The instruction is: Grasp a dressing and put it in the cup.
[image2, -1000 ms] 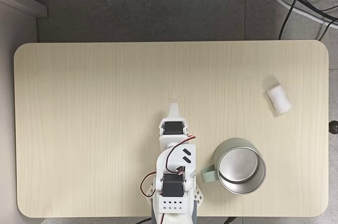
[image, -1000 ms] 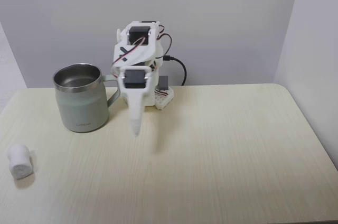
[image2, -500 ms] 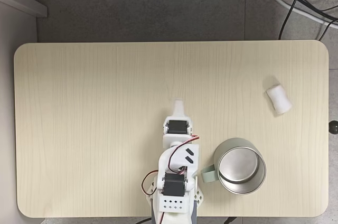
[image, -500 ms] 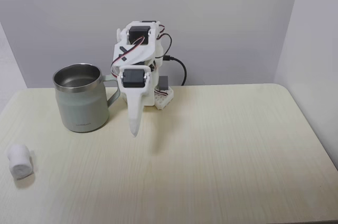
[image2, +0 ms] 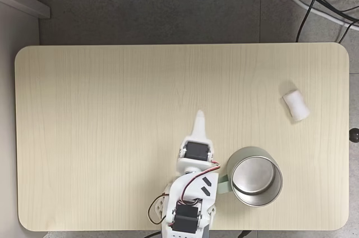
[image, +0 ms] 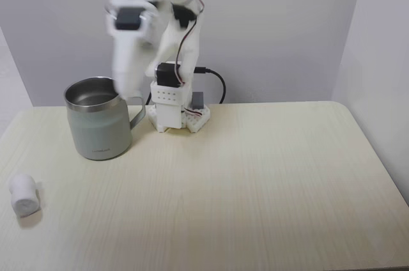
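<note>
The dressing is a small white roll lying near the table's left edge in the front fixed view; in the top-down fixed view the dressing lies at the right. The cup is a pale grey-green mug with a steel interior, standing upright beside the arm base, with nothing seen inside; from above the cup has its handle towards the arm. My gripper is lifted and motion-blurred, hanging beside the cup's rim. From above, the gripper tapers to one shut point with nothing in it, far from the dressing.
The white arm base stands at the table's back edge with a black cable behind it. Grey walls close in behind and on the right. The wooden table has rounded corners; cables lie on the floor beyond.
The arm has lifted up and swung towards the cup side, and the gripper now shows blurred. The dressing and the cup have not moved.
</note>
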